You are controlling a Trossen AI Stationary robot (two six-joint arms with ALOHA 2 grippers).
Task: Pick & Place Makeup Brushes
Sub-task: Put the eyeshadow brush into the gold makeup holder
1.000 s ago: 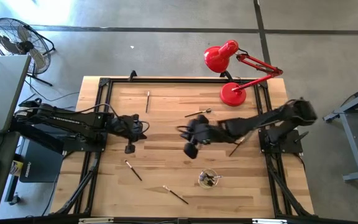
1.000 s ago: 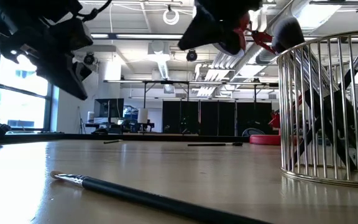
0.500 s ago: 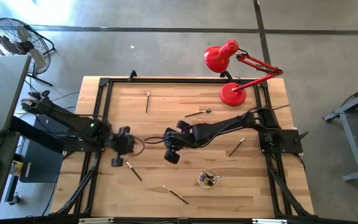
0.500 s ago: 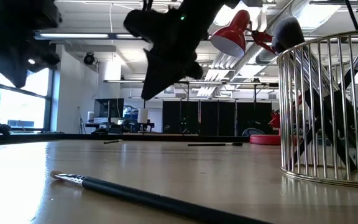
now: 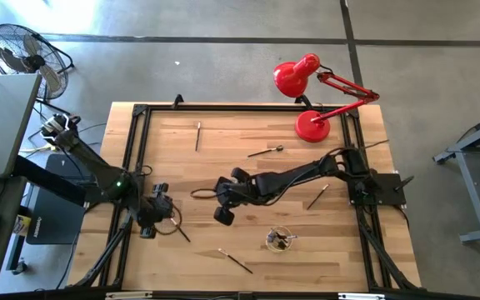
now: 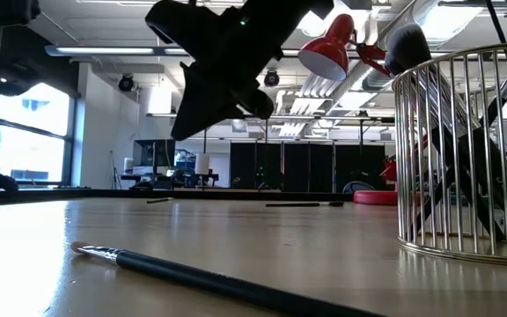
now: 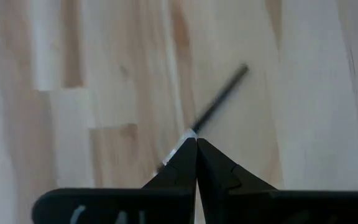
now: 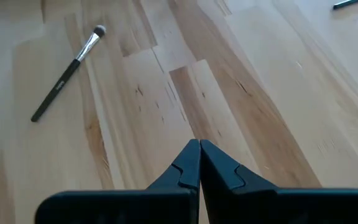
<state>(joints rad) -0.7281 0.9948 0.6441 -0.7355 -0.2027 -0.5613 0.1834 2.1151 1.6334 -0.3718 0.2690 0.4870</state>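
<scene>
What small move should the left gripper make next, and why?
Probably it should open its fingers. The left gripper is shut and empty, right above a dark-handled makeup brush lying flat on the table; shut fingers cannot go around the handle.

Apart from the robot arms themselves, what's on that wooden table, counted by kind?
Loose makeup brushes: 5
Wire cup: 1 (the brushes inside are too small to count)
Red desk lamp: 1
Total: 7
</scene>
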